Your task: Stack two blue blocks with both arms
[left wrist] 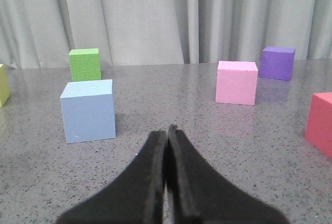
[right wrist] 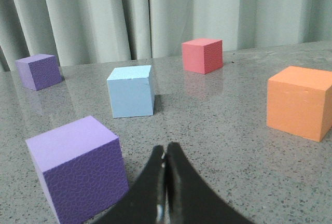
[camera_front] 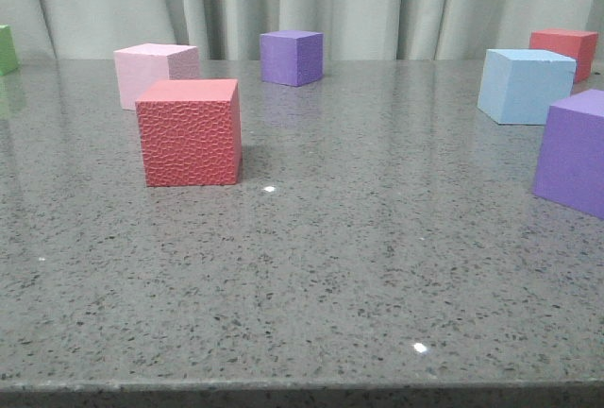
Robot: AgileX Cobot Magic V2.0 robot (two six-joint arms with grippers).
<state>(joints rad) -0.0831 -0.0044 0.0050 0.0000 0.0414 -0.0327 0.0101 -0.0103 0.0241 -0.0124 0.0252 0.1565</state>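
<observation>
One pale blue block [camera_front: 524,85] stands on the grey table at the far right of the front view; it also shows in the right wrist view [right wrist: 130,91], ahead of my right gripper [right wrist: 165,150], which is shut and empty. The other pale blue block [left wrist: 88,110] shows only in the left wrist view, ahead and to one side of my left gripper [left wrist: 168,129], which is shut and empty. Neither gripper shows in the front view.
A red cube [camera_front: 190,131], a pale pink cube [camera_front: 154,72] and a purple cube [camera_front: 292,57] stand mid-table. Another purple cube [camera_front: 574,150] and a red cube [camera_front: 565,50] stand at right. A green cube [left wrist: 85,64] and an orange cube [right wrist: 299,102] show in wrist views.
</observation>
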